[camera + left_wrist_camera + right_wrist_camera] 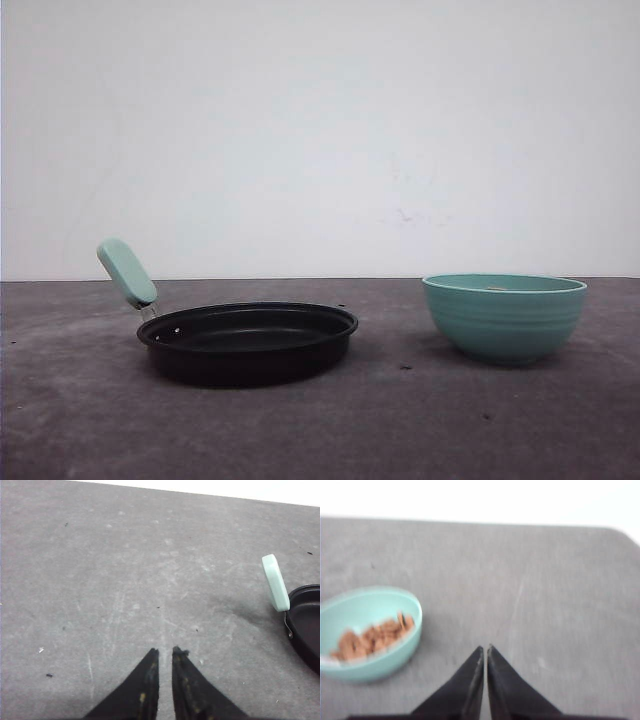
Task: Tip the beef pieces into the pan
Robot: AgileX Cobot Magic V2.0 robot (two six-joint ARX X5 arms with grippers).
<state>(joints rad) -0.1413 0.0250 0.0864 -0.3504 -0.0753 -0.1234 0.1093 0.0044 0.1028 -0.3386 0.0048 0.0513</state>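
Lighting's bright and even, and we see only soft shadows under the pan (248, 340) and bowl (504, 316) on the worktop (90, 410). Front view is sharp. Right wrist view is blurry and washed out at the back; left wrist one's crisper, with mild glare.

Black pan (248, 340), teal bowl (504, 316), reddish-brown beef pieces (372, 637).

one black frying pan (248, 342) with a mint-green handle, one teal ribbed bowl (504, 316) well apart from the pan, one heap of many beef pieces (372, 636) inside that bowl, and two black grippers (165, 652) (485, 648).
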